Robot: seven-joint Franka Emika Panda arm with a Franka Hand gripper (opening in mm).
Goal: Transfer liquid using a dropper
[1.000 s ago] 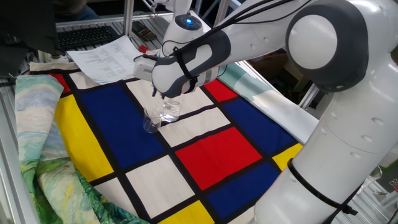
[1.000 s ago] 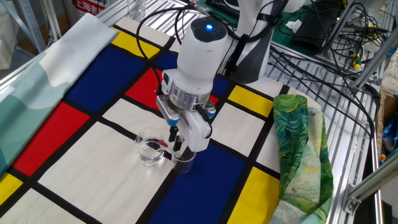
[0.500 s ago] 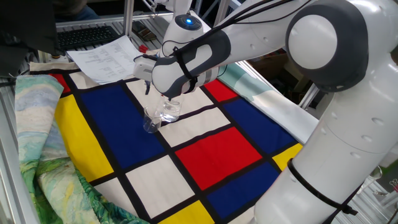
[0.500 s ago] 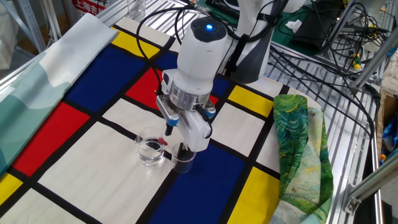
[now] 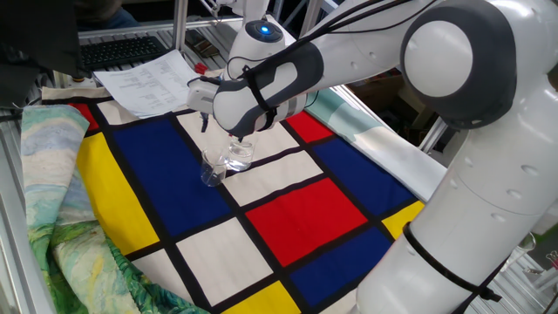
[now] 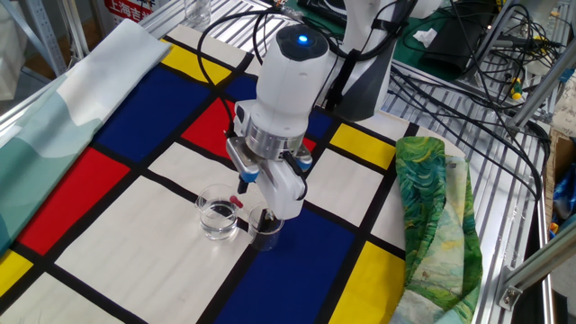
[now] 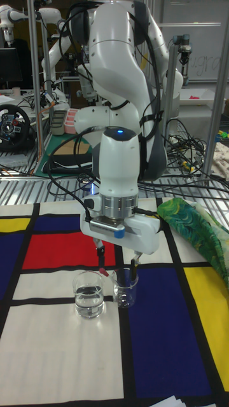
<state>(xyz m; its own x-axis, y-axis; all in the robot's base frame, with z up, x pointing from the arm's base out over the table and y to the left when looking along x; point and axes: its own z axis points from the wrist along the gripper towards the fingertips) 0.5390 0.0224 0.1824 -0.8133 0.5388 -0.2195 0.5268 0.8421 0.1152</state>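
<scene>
My gripper [image 7: 117, 262] hung above two small clear glass beakers [image 7: 88, 294] standing side by side on the desk's smooth cloth of blue, red, yellow and white blocks [image 6: 126, 234]. Its black fingers [image 7: 100, 248] stood apart. The slim clear dropper with the small red bulb [image 6: 237, 191] showed beside one finger; I could not tell whether it was pinched.

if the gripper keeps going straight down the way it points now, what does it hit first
Probably the rim of the smaller clear glass beaker right below the gripper; the wider clear glass beaker stands just beside it. Depth is unclear, so one finger might touch that one instead.
</scene>
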